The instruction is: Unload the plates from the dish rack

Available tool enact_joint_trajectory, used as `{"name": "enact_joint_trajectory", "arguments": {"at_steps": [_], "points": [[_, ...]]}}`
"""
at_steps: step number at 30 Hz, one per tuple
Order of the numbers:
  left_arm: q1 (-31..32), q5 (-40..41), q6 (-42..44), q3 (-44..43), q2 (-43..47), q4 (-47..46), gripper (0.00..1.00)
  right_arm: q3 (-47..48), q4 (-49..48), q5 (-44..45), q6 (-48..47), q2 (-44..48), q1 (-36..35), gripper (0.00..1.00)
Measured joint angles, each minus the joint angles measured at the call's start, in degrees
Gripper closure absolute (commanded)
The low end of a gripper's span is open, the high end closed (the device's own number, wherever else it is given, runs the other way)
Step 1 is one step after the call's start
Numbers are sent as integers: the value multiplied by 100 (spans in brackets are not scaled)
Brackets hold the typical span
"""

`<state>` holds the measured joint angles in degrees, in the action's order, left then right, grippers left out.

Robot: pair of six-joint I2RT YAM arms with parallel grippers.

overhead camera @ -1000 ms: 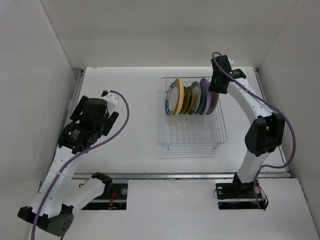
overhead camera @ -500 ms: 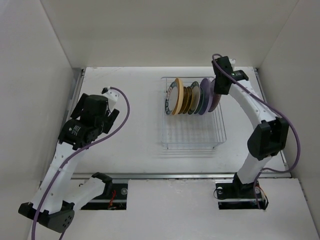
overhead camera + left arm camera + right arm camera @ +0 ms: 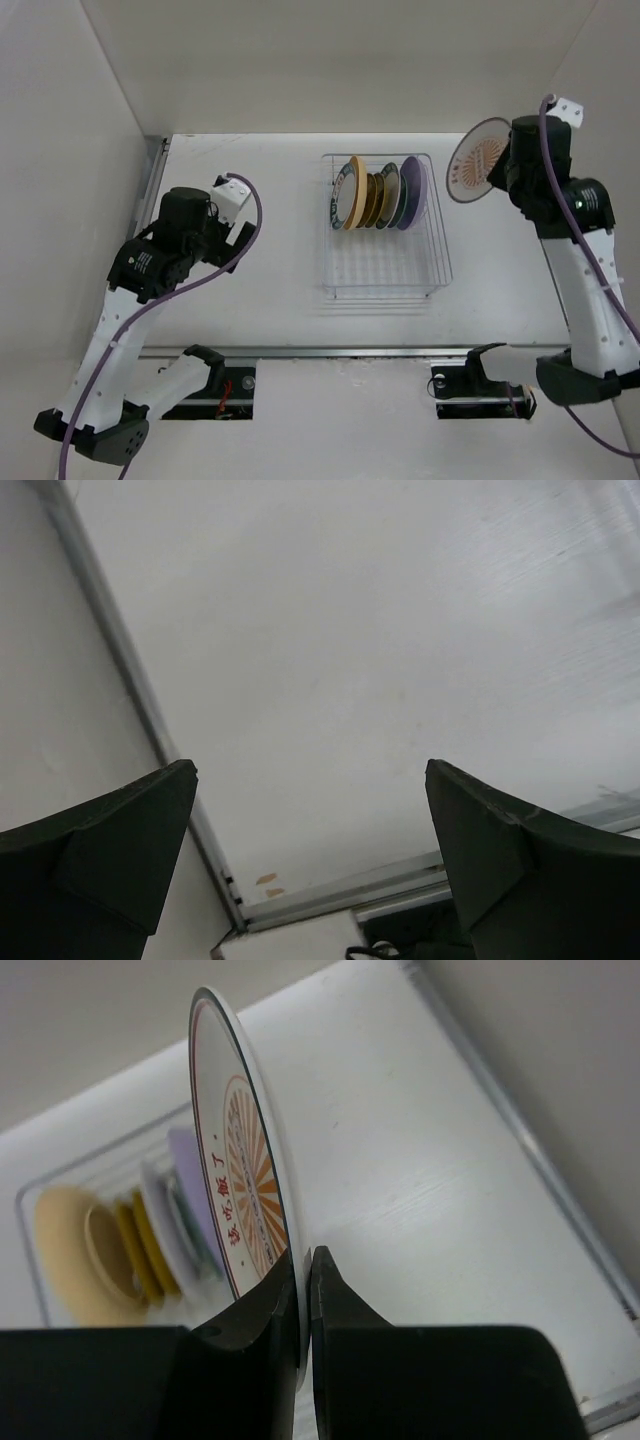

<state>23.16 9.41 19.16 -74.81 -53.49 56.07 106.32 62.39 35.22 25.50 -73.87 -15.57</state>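
My right gripper [image 3: 507,165] is shut on the rim of the white plate with orange pattern [image 3: 477,160], holding it on edge in the air to the right of the dish rack [image 3: 432,262]. In the right wrist view the plate [image 3: 235,1175] stands between my fingers [image 3: 340,1305]. Several plates stay upright in the rack's slots: lavender [image 3: 415,193], teal patterned [image 3: 398,196], mustard [image 3: 375,198], pale yellow [image 3: 356,192] and white with dark-blue rim [image 3: 342,190]. My left gripper [image 3: 232,210] is open and empty over the left side of the table; its view [image 3: 310,860] shows only bare table.
White walls enclose the table on the left, back and right. A metal rail [image 3: 350,350] runs along the table's near edge, and another rail [image 3: 120,670] along the left edge.
My right gripper lifted the orange-patterned plate out of the rack and carried it up and to the right. The left arm shifted slightly toward the middle.
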Motion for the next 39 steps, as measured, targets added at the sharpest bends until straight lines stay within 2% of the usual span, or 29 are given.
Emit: {"name": "enact_joint_trajectory", "arguments": {"at_steps": [4,7,10,13,15,20,26,36,37,39], "points": [[0,-1248,-107,-173,-26,-48,4,-2179,-1222,-2131,11,1180,-33,100],[0,-2236,-236,-83,-151,-129,4,-3432,-2111,-3805,146,1412,-122,100],[4,-2876,-450,155,-372,-382,3,-4162,-3040,-5007,413,1075,-308,100],[4,-3268,-671,356,-741,-706,3,-4404,-3539,-5641,568,868,-553,100],[-2,-3460,-835,485,-907,-935,3,-4437,-3869,-5932,640,859,-728,100],[-72,-3926,-1228,623,-1226,-1432,10,-4487,-4671,-6352,761,839,-1137,100],[-125,-4454,-1547,623,-1506,-1814,17,-4636,-4962,-6384,828,549,-1401,100],[-186,-5010,-1731,621,-1589,-2068,51,-4704,-5167,-6391,905,428,-1757,100],[-190,-5025,-1735,621,-1620,-2061,58,-4704,-5178,-6393,905,428,-1779,100],[-227,-5025,-1757,621,-1683,-2039,78,-4704,-5191,-6417,901,428,-1799,100]]}}
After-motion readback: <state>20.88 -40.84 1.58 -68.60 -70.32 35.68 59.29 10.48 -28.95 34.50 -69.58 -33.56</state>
